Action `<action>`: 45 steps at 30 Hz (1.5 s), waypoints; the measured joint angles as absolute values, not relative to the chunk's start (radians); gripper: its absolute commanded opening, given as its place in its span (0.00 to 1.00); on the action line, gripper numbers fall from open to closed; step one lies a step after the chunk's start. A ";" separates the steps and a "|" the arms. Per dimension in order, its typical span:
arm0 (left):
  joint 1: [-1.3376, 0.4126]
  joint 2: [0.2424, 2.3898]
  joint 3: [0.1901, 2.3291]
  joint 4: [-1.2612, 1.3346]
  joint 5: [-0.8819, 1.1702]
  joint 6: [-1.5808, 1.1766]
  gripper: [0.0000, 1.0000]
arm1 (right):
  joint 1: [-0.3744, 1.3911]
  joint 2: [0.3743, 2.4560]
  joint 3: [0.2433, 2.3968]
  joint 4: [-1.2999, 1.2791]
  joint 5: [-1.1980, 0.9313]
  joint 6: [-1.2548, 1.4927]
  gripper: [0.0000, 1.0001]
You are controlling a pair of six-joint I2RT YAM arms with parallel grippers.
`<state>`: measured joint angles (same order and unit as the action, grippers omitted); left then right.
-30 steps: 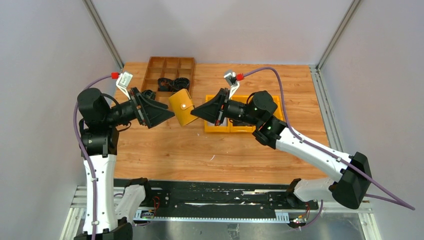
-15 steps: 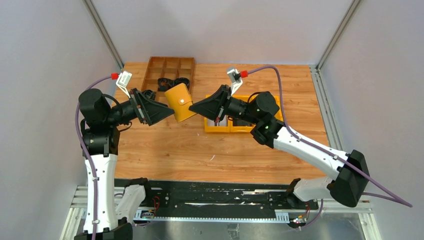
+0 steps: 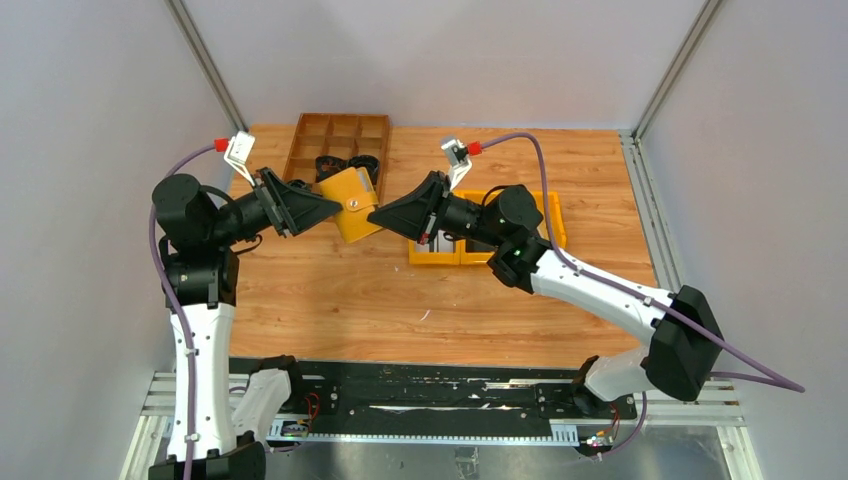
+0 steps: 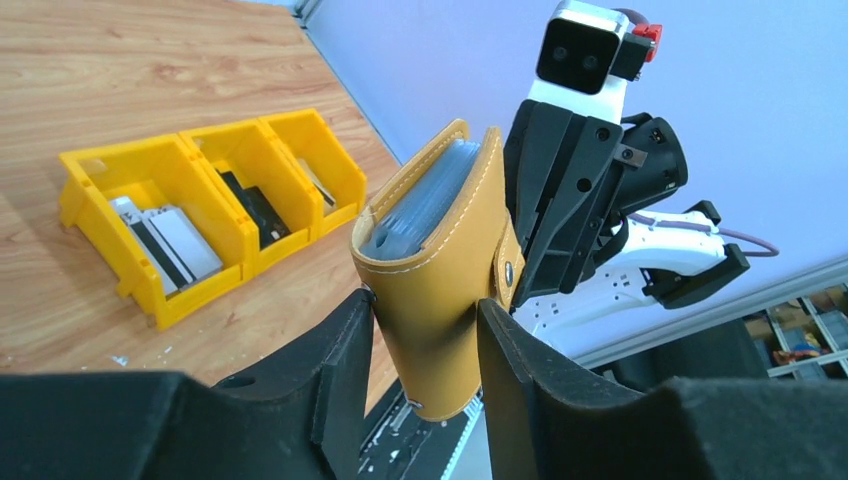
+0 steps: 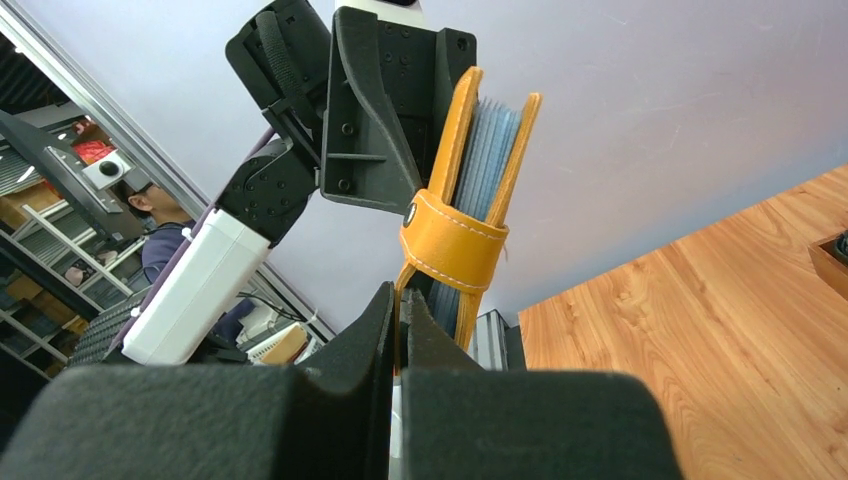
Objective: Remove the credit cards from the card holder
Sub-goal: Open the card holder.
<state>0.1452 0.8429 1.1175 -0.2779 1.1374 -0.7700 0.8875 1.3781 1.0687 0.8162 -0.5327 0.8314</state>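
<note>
Top external: card holder (image 3: 352, 196) held off the table between both arms, upper centre of frame.
Left gripper (image 3: 338, 206) and right gripper (image 3: 376, 210) meet on it. Left wrist: fingers (image 4: 345, 350) clamped on its lower body, mid-frame, blue sleeves showing on top, yellow bins (image 4: 200, 190) at left. Right wrist: fingertips pressed together on its thin bottom edge, strap wrapped round it.

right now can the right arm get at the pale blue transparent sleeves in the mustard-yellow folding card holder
Probably not yet. The left gripper holds the mustard-yellow folding card holder aloft, but its snapped strap pins the pale blue transparent sleeves between the covers.
</note>
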 measured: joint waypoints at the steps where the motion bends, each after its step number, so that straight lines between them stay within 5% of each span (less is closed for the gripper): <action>1: 0.145 0.839 1.118 -0.274 1.134 -0.770 0.40 | 0.888 1.380 1.069 0.823 -0.534 0.834 0.00; 7: 0.147 0.835 1.121 -0.279 1.113 -0.749 0.23 | 0.888 1.395 1.067 0.839 -0.534 0.842 0.04; 11: 0.147 0.833 1.124 -0.286 1.114 -0.727 0.13 | 0.888 1.394 1.066 0.802 -0.522 0.826 0.54; 14: 0.148 0.829 1.129 -0.318 1.091 -0.670 0.11 | 0.890 1.378 1.072 0.691 -0.485 0.762 0.70; 21: 0.147 0.823 1.158 -0.356 1.111 -0.627 0.10 | 0.892 1.322 1.073 0.488 -0.379 0.662 0.80; 27: 0.147 0.822 1.166 -0.344 1.143 -0.643 0.12 | 0.891 1.407 1.142 0.511 -0.501 0.698 0.81; 30: 0.147 0.821 1.166 -0.343 1.149 -0.649 0.14 | 0.891 1.443 1.143 0.597 -0.557 0.762 0.76; 33: 0.147 0.814 1.166 -0.342 1.148 -0.650 0.20 | 0.891 1.469 1.143 0.686 -0.597 0.830 0.59; 36: 0.147 0.805 1.166 -0.352 1.140 -0.629 0.40 | 0.891 1.478 1.143 0.741 -0.625 0.886 0.28; 38: 0.147 0.799 1.167 -0.364 1.131 -0.617 0.74 | 0.891 1.478 1.143 0.753 -0.634 0.910 0.12; 40: 0.147 0.796 1.168 -0.368 1.124 -0.597 0.97 | 0.891 1.478 1.143 0.753 -0.636 0.916 0.02; 45: 0.147 0.796 1.167 -0.359 1.127 -0.640 1.00 | 0.891 1.478 1.143 0.748 -0.646 0.920 0.00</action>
<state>0.1474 0.7959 1.1671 -0.3592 1.1271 -0.6395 0.8909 1.4776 1.1427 0.7479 -0.6456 0.9199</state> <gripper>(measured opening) 0.994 0.204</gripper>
